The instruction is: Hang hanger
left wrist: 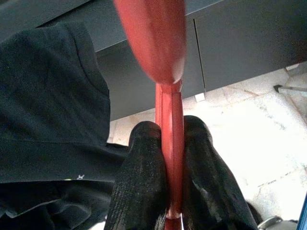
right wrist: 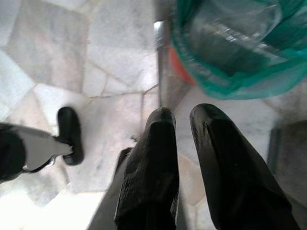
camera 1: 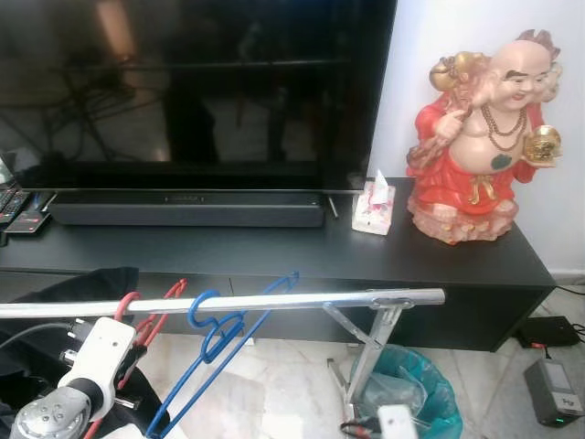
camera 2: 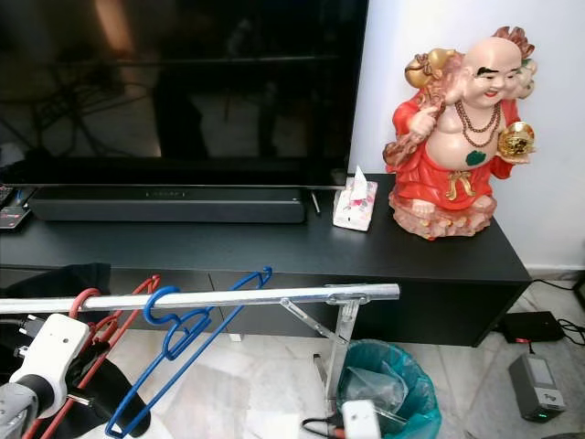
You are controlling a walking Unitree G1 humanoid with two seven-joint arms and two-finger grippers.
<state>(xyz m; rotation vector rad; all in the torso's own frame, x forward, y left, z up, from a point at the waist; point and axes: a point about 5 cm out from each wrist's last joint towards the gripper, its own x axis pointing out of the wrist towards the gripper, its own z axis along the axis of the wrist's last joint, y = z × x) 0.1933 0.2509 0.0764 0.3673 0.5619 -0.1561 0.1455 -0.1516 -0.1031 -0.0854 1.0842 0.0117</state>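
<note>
I see my left gripper [left wrist: 171, 158] clamped on the red hanger [left wrist: 169, 120], its two black fingers [left wrist: 139, 182] pressed against either side of the thin red bar. The hanger's upper part swells into a blurred red shape close to the lens. Dark clothing [left wrist: 48, 110] hangs just beside the fingers. Behind are the black cabinet doors [left wrist: 240, 43] and pale marble floor [left wrist: 259, 139]

The red hanger [camera 1: 151, 315] is a thin plastic frame; its hook sits over the silver rail [camera 1: 274, 301] near the rail's left end, and the frame hangs tilted below. The blue hanger [camera 1: 219, 343] hangs just beside it, hook over the same rail.
</note>
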